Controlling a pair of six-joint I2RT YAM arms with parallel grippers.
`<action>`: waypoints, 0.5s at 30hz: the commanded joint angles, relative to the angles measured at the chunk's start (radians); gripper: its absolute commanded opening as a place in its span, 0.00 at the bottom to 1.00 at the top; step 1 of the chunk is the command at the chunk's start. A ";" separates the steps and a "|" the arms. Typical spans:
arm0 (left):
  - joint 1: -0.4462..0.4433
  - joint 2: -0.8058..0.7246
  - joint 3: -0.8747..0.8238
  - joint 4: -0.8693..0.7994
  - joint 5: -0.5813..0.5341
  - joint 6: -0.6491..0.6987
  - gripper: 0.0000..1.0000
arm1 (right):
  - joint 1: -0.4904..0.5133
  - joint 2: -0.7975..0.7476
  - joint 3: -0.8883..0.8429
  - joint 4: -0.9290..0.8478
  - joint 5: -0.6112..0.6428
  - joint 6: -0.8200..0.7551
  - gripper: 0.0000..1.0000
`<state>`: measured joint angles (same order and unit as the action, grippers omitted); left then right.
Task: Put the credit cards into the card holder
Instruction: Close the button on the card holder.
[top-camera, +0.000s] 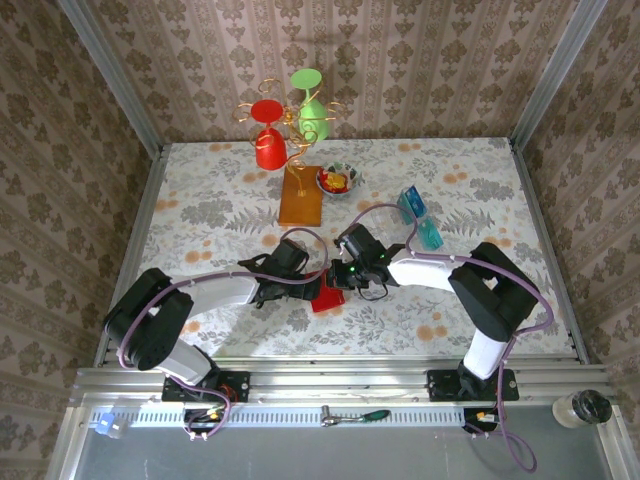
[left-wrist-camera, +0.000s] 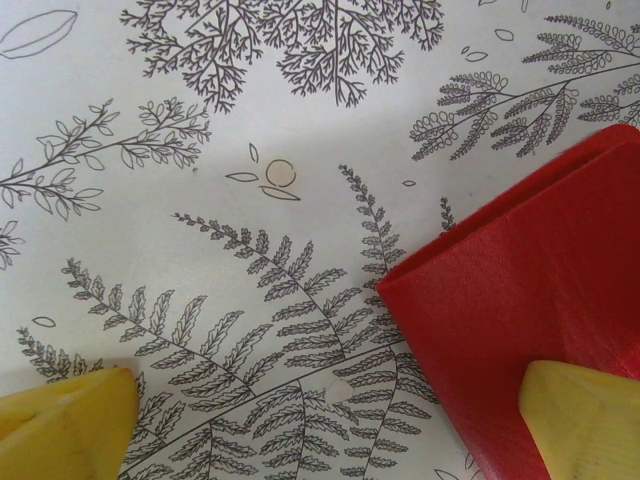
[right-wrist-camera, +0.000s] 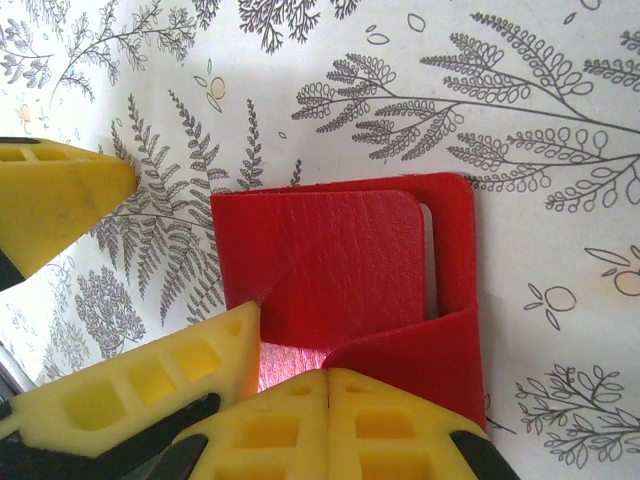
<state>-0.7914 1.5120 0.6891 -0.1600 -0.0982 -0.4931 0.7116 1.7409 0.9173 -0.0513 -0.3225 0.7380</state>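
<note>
Red card holder (top-camera: 326, 297) lies near the desk's (top-camera: 200, 200) front edge, about mid-width. Left tool (left-wrist-camera: 325, 425) spread wide, holding nothing — one finger over the holder's corner. Right tool (right-wrist-camera: 328, 400) fully closed against the holder's edge; whether it pinches a flap, cannot tell. Teal credit cards (top-camera: 408, 203) — toward the right edge.
</note>
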 joint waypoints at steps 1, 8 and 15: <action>-0.012 0.048 -0.019 0.012 0.012 -0.002 1.00 | -0.001 0.024 -0.017 0.023 -0.014 0.017 0.00; -0.012 0.051 -0.017 0.012 0.014 -0.001 1.00 | -0.001 0.026 -0.072 0.051 -0.009 0.031 0.00; -0.012 0.046 -0.018 0.008 0.012 -0.001 1.00 | -0.002 0.032 -0.126 0.079 0.003 0.045 0.00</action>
<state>-0.7914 1.5124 0.6891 -0.1589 -0.0978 -0.4931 0.7113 1.7420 0.8471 0.0723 -0.3367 0.7658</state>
